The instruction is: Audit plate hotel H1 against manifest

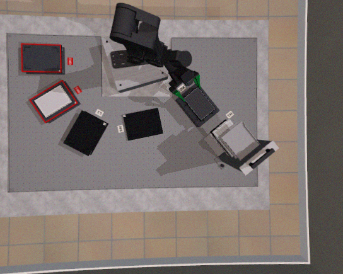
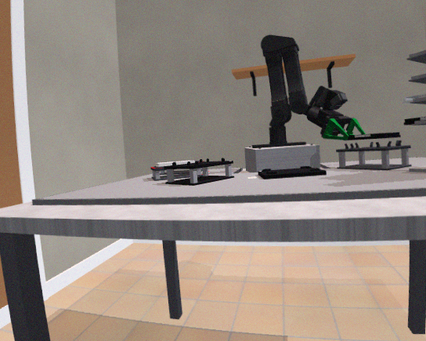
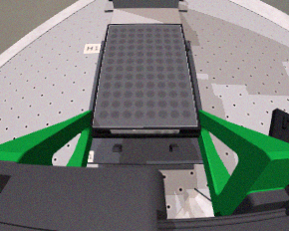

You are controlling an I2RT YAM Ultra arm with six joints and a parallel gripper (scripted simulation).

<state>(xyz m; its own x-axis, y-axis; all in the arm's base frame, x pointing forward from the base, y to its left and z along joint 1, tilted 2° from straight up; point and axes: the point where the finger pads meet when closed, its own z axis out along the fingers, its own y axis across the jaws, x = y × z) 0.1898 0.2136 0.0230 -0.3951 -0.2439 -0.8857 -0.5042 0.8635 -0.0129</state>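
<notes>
Tool (image 3: 145, 134) wide, gripping dark 96-well plate (image 3: 145, 77) by short end, above nest (image 2: 373, 148).

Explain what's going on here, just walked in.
The single arm's gripper holds a dark 96-well plate by its near end, level and just above a raised nest, pointing toward the plate hotel H1. The plate is not resting on the nest in the exterior view. Its ID cannot be read here. On the far side of the table, one red-framed quarantine nest is empty and one is filled with a white plate.
</notes>
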